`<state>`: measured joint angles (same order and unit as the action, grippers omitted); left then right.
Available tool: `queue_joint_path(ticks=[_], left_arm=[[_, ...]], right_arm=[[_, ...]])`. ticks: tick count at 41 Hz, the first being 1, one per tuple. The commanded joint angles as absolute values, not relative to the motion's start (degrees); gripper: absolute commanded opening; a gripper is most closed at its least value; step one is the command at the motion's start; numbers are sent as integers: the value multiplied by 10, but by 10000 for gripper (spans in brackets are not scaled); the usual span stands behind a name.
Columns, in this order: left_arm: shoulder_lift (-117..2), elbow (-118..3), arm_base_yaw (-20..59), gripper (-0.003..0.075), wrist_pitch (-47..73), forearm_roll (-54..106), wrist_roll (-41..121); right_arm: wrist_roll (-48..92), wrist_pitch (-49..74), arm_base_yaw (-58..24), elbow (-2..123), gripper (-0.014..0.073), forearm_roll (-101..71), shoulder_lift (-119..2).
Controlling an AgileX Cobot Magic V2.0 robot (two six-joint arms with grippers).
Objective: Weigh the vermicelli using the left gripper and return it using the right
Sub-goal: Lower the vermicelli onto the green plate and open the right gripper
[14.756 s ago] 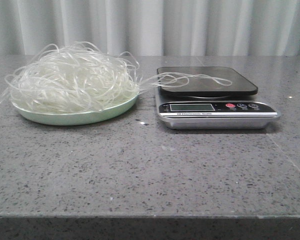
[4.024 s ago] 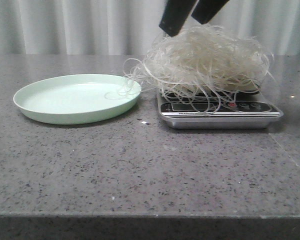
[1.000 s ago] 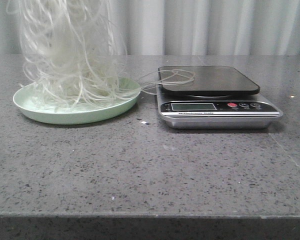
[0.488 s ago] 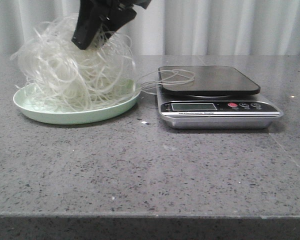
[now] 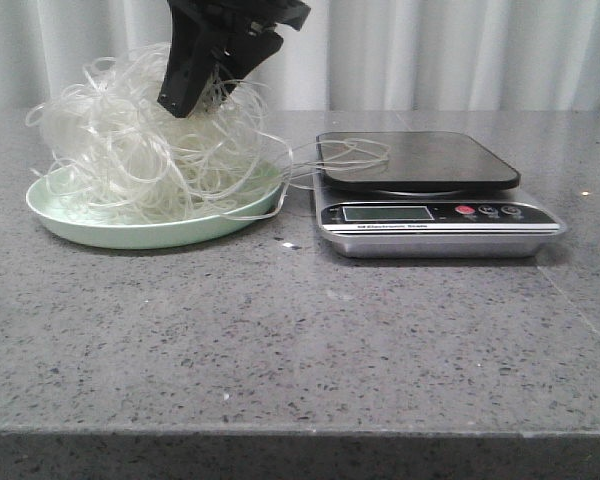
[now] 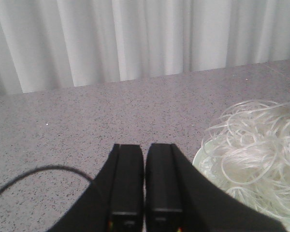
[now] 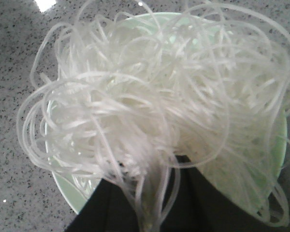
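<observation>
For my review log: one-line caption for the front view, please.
Right gripper lowers the vermicelli onto the green plate; stray strands trail onto the scale.

The vermicelli (image 5: 150,150) is a loose whitish translucent tangle heaped directly under the right gripper's (image 5: 195,95) jaws, some strands still caught between them, stray loops trailing outward.

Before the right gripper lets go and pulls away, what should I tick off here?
1. Vermicelli over plate: ok.
2. Scale free of noodles: not ok, loose strands lie on its platform.
3. Right gripper released: not ok, strands pinched between its fingers in the right wrist view.
4. Left gripper clear: ok, shut and empty beside the plate.
5. Strands inside the rim: not ok, loops overhang.
6. Scale display: cannot tell.
</observation>
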<state>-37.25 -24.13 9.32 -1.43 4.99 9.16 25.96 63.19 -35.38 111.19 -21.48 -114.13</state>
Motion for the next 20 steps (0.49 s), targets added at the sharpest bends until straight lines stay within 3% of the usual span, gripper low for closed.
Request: queue_joint_path(ticks=[1, 9, 20], left_arm=[[-371, -257, 94, 137, -60, 55, 86], [-371, -257, 94, 137, -60, 55, 86], [-371, -257, 94, 137, -60, 55, 86]], right_arm=[[265, 627, -353, 1131, 279, -222, -1110], [265, 629, -353, 1131, 499, -222, -1109], [265, 635, -352, 1131, 512, -222, -1093]])
